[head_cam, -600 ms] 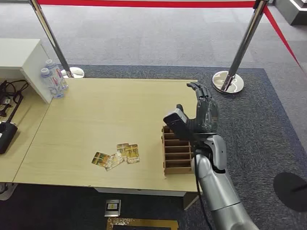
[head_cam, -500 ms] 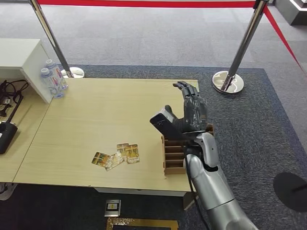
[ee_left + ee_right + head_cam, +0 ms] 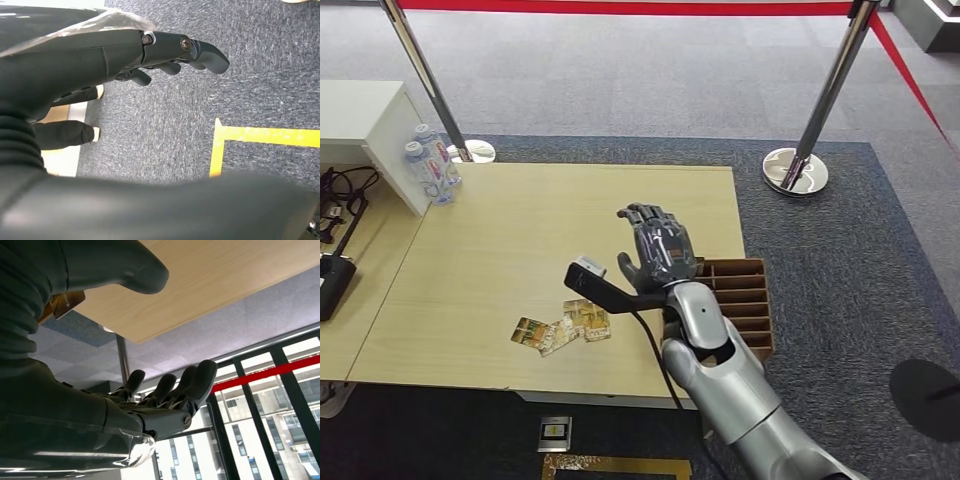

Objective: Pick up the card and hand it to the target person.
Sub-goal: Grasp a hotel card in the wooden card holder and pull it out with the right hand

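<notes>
Matt wooden table (image 3: 509, 230), glossy cards (image 3: 561, 327), rough carpet (image 3: 848, 250)

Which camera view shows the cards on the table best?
The head view: the cards lie spread in a small cluster near the table's front edge, all in sight. The right wrist view shows a corner of the wooden rack, not a card, behind the thumb. The left wrist view looks at the carpet.
</notes>
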Robot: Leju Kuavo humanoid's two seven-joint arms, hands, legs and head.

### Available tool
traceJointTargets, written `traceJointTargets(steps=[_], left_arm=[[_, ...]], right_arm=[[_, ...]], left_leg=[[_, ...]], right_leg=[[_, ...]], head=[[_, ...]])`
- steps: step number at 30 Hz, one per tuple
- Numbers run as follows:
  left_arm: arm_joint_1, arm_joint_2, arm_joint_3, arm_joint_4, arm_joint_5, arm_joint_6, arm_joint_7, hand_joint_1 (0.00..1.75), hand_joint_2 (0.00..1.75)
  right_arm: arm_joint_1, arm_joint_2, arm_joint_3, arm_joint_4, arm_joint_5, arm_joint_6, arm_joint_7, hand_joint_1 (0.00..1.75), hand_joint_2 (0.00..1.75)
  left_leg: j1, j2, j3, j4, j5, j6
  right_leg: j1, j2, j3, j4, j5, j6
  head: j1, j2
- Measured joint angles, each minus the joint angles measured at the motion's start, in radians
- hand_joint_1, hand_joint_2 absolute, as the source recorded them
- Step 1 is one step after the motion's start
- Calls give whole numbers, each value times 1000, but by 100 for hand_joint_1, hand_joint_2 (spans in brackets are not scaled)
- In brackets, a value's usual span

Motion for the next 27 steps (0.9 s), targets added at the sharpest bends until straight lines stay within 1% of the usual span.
traceJointTargets(steps=[27], left_arm=[[0, 0, 0, 0, -2, 0, 0, 0, 175]], right_arm=[[3, 0, -6, 0, 7, -1, 4, 58, 175]], left_leg=[[0, 0, 0, 0, 0, 0]], right_leg=[[0, 0, 0, 0, 0, 0]], head=[[0, 0]])
